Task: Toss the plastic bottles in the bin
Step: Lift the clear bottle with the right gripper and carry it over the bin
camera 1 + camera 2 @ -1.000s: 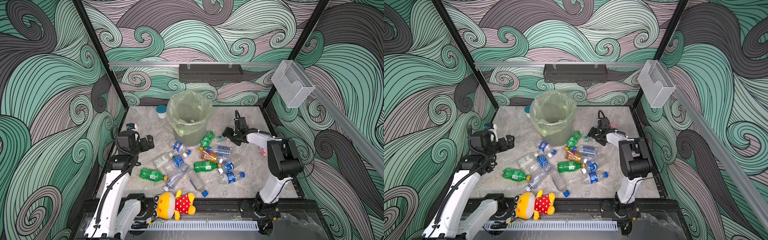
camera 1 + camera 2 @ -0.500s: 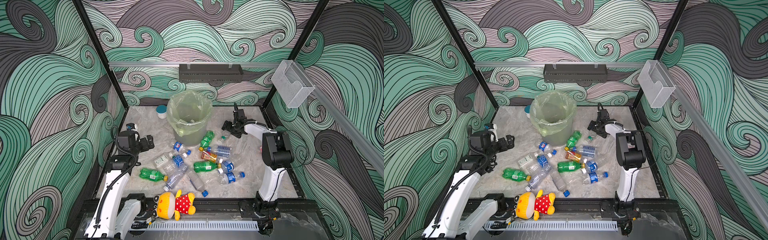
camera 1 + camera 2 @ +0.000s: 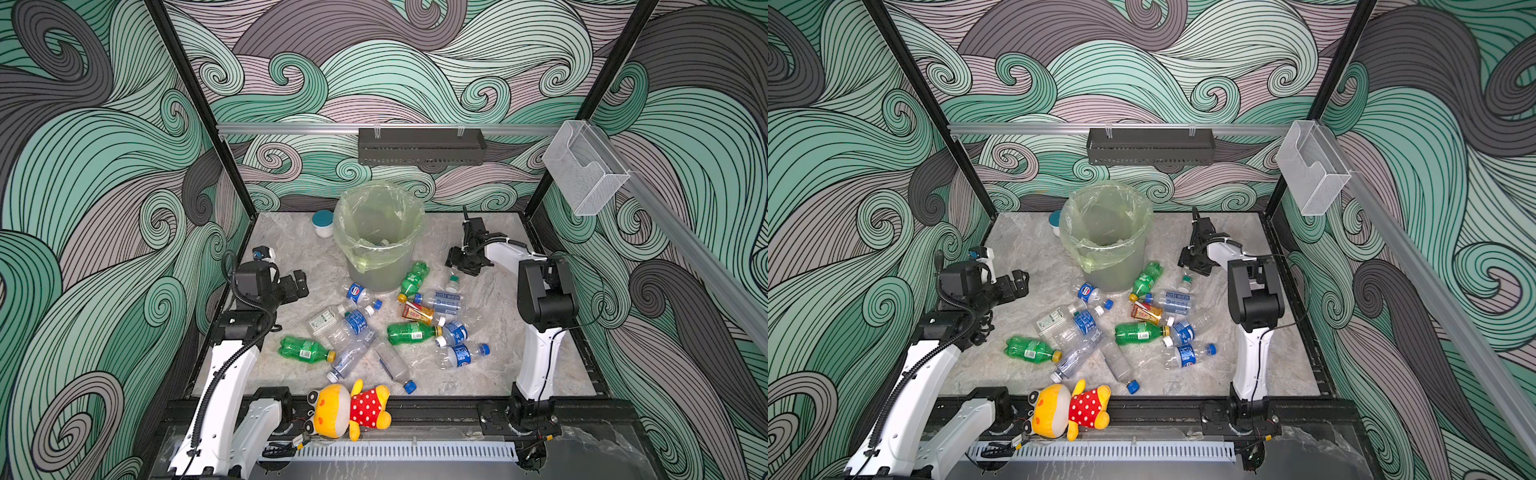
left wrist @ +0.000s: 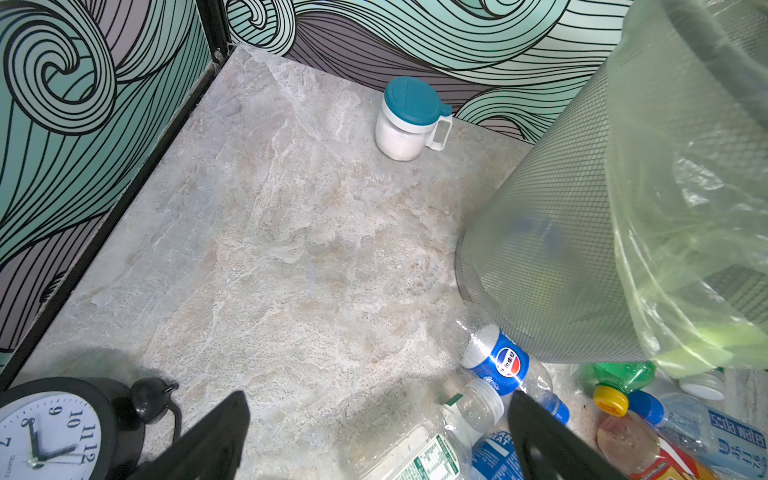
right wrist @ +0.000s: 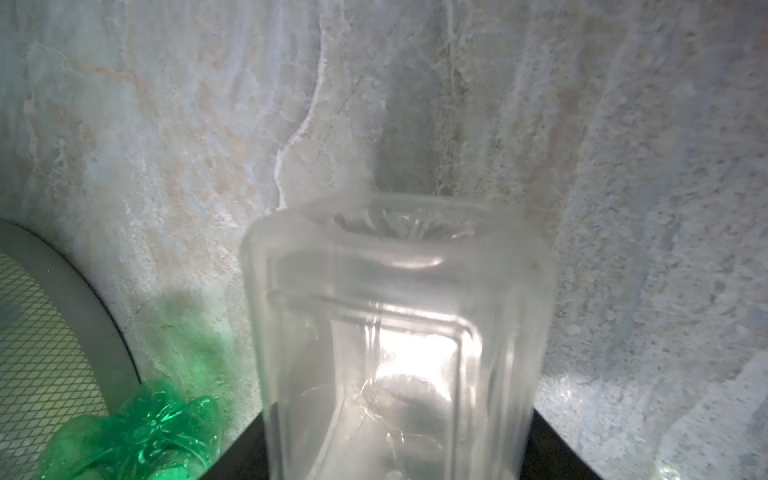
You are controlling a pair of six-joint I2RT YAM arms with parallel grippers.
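Right claw (image 5: 395,428) straddles clear bottle (image 5: 399,316) lying on desk (image 3: 291,249) near bin (image 3: 374,276); pinched or not, cannot tell. Left claw (image 4: 378,415) spread. Risk: slick thin wall, bottle may squirt out on lift, or nudge green bottle (image 5: 137,432).

Plastic bottles (image 3: 411,332), clear, green and one orange-red, lay scattered before my bag-lined grey bin (image 3: 374,274). One clear bottle (image 5: 399,332) lay between the fingers of my right gripper (image 3: 457,272).
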